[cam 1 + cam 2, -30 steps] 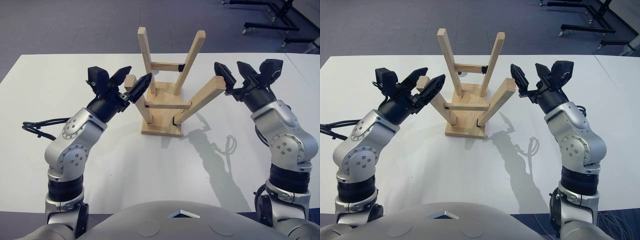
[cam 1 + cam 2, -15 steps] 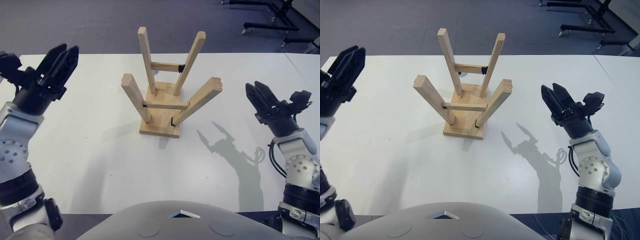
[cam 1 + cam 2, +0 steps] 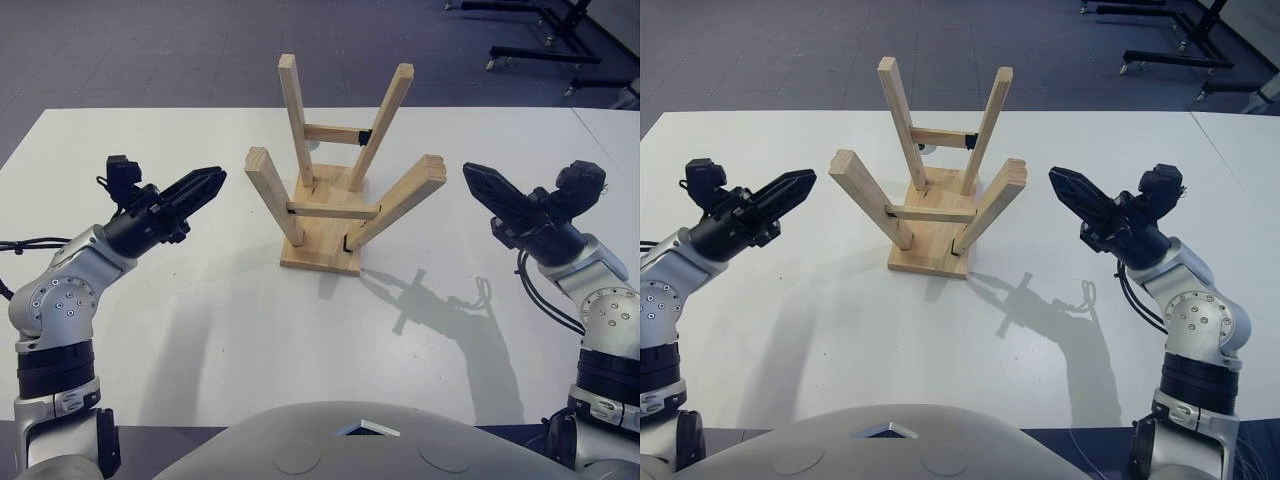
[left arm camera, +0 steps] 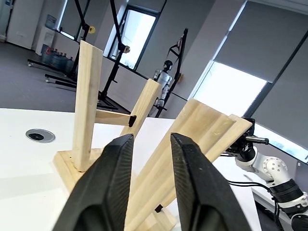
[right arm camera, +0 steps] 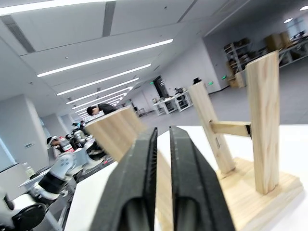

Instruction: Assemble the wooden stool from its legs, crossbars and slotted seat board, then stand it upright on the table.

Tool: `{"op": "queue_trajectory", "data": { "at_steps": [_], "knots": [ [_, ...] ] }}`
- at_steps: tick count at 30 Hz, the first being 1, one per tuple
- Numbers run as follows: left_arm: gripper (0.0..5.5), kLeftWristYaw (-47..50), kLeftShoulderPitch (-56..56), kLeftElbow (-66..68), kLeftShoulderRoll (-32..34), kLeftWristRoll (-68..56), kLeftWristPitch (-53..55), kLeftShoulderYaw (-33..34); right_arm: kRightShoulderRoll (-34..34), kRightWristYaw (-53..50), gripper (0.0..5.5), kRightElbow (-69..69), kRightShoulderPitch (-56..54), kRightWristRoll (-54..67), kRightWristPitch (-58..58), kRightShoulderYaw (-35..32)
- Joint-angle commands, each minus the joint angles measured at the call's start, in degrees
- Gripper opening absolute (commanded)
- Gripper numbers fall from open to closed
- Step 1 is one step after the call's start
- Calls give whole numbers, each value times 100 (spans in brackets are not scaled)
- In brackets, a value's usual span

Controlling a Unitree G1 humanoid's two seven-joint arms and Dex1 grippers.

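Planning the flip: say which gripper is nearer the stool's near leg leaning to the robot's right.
Right. The right gripper is close beside that leg; the left gripper is across the stool.

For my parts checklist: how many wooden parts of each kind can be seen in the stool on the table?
Legs: 4
Crossbars: 2
Seat board: 1
Total: 7

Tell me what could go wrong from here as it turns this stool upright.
The stool stands upside down on its seat board, with the left gripper and right gripper both apart from it. Its near legs splay out towards them, so an approach might knock one and slide or tip the stool. Flipping it with an uneven two-sided hold could let it twist loose.
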Motion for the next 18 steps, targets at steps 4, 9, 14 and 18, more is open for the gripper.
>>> {"op": "queue_trajectory", "data": {
  "at_steps": [4, 9, 14, 18],
  "knots": [
    [14, 56, -357, 14, -10, -360, 380, 23, -116, 184, 0, -100, 42, 92, 189, -15],
    [1, 34, -514, 48, -68, -318, 492, -131, -54, 206, 0, -133, -16, 74, 187, 64],
    [1, 25, -651, 148, -121, -241, 530, -264, -15, 239, 0, -232, -130, 79, 231, 229],
    [1, -5, -726, 213, -124, -169, 535, -343, -13, 289, 0, -317, -322, 66, 272, 434]
  ]
}}
